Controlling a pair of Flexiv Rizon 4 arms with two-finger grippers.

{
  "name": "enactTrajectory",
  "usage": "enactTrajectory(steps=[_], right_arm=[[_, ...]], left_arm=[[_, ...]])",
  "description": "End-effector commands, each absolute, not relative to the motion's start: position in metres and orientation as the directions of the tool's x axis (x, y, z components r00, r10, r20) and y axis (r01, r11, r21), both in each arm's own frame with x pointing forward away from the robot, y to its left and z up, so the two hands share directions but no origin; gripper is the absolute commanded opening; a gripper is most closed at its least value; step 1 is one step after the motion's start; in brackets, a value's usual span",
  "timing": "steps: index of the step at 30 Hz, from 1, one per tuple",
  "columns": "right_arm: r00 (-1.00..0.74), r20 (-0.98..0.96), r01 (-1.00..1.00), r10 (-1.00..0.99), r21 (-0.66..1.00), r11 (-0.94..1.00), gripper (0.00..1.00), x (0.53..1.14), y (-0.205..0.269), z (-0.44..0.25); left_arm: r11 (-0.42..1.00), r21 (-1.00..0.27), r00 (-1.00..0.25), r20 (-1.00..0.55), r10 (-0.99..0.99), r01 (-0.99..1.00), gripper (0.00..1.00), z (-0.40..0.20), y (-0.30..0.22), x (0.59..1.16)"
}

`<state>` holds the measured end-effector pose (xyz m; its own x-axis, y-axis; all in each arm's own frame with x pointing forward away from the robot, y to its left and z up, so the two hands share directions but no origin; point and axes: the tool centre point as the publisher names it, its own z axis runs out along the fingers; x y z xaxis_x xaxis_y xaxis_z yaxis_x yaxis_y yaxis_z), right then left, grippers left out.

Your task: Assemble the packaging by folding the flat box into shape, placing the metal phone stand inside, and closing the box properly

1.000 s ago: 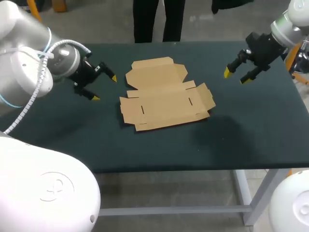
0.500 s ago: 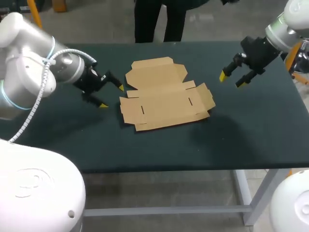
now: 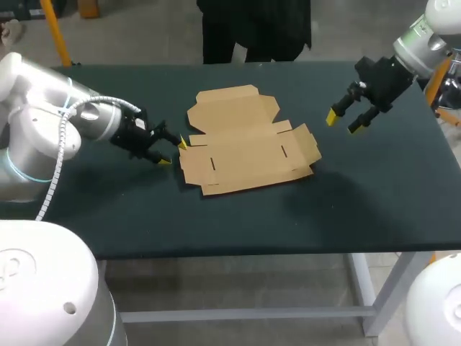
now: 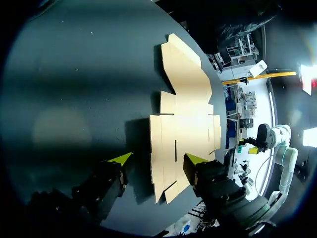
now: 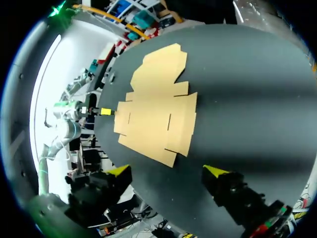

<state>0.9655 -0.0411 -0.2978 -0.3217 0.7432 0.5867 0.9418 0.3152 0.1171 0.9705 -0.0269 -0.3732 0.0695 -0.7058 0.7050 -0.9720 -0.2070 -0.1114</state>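
Here, left tool point(image 3: 173, 151) gapes beside the flat box point(image 3: 245, 148); right tool point(image 3: 342, 123) gapes, well apart.

The flat box point(image 3: 245, 148) lies spread low across the middle of the table point(image 3: 374, 202), and its panels and flaps rise hardly at all above the surface. Bare dark table shows on every side of it: a broad strip along the near edge, a wide stretch to the right, and a narrower band along the far edge. The left gripper point(image 3: 173, 151), fingers spread, sits low right at the box's left edge and blocks that side. The right gripper point(image 3: 342, 122), fingers also spread, hangs above the table, well apart from the box's right flaps, with bare table between them.
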Motion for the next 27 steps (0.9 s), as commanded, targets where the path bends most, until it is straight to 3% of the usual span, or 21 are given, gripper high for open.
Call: enactTrajectory(steps=[1, 4, 6, 11, 15, 17, 18, 27], right_arm=[[-0.324, 0.591, 0.940, 0.739, 0.114, 0.322, 1.00, 0.966, -0.042, -0.297], [-0.325, 0.588, 0.940, 0.741, 0.111, 0.324, 1.00, 0.964, -0.041, -0.297], [-0.326, 0.587, 0.939, 0.741, 0.110, 0.325, 1.00, 0.964, -0.040, -0.296], [-0.326, 0.585, 0.939, 0.743, 0.109, 0.326, 1.00, 0.963, -0.039, -0.295], [-0.326, 0.585, 0.939, 0.743, 0.106, 0.328, 1.00, 0.963, -0.038, -0.296], [-0.326, 0.586, 0.938, 0.742, 0.104, 0.330, 1.00, 0.962, -0.038, -0.296], [-0.326, 0.585, 0.938, 0.743, 0.103, 0.330, 1.00, 0.962, -0.038, -0.296], [-0.321, 0.585, 0.940, 0.745, 0.100, 0.327, 1.00, 0.962, -0.040, -0.296]], left_arm=[[-0.195, -0.107, 0.052, 0.743, -0.667, -0.975, 0.68, -0.383, -0.029, 0.974], [-0.180, -0.088, 0.051, 0.757, -0.651, -0.980, 0.66, -0.388, -0.033, 0.975], [-0.170, -0.074, 0.054, 0.766, -0.641, -0.983, 0.50, -0.389, -0.035, 0.976], [-0.146, -0.053, 0.052, 0.772, -0.633, -0.988, 0.45, -0.390, -0.045, 0.975], [-0.137, -0.037, 0.059, 0.768, -0.638, -0.990, 0.36, -0.393, -0.050, 0.975], [-0.135, -0.029, 0.064, 0.767, -0.638, -0.990, 0.16, -0.394, -0.051, 0.975], [-0.135, -0.027, 0.066, 0.767, -0.638, -0.990, 0.01, -0.395, -0.051, 0.975], [-0.121, 0.021, 0.096, 0.740, -0.666, -0.992, 0.00, -0.394, -0.048, 0.973]])
